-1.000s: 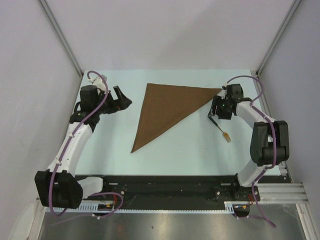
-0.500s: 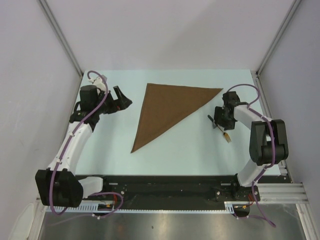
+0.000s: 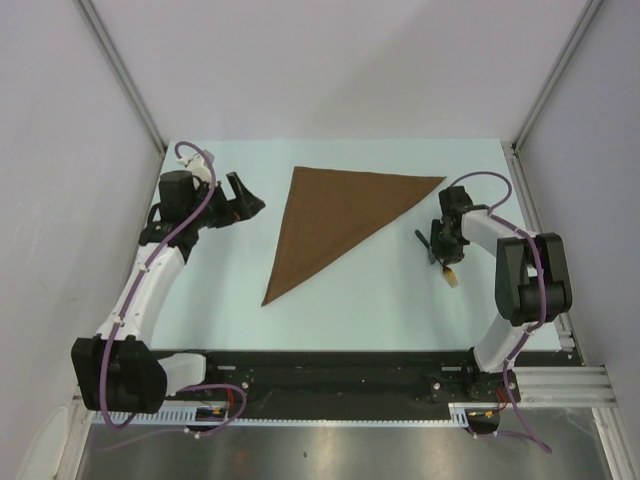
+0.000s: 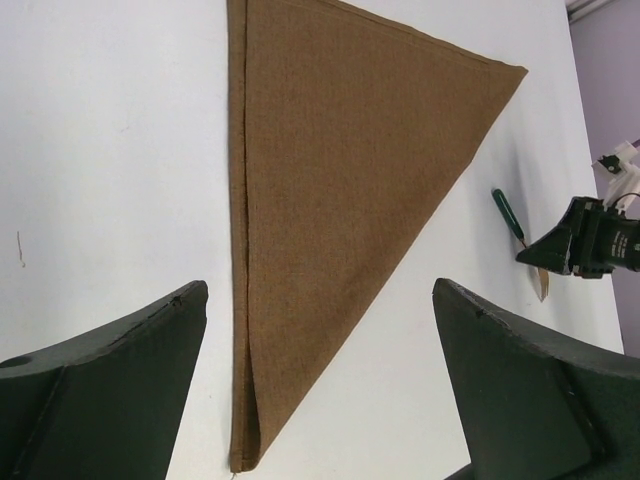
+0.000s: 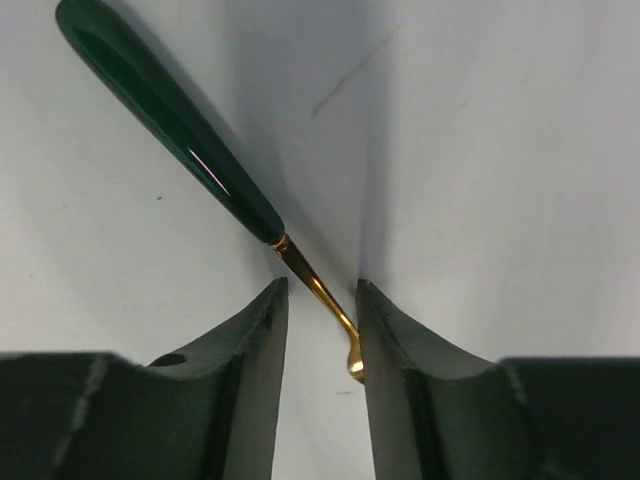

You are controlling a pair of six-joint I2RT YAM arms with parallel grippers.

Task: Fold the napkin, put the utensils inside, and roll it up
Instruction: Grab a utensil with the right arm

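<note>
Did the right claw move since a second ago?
Yes. The right gripper moved away from the napkin's right corner, back toward the robot, and now straddles the fork.

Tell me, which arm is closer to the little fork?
Right. The right gripper is down at the fork, jaws either side of its gold neck. The left gripper is far off, on the other side of the folded napkin.
</note>
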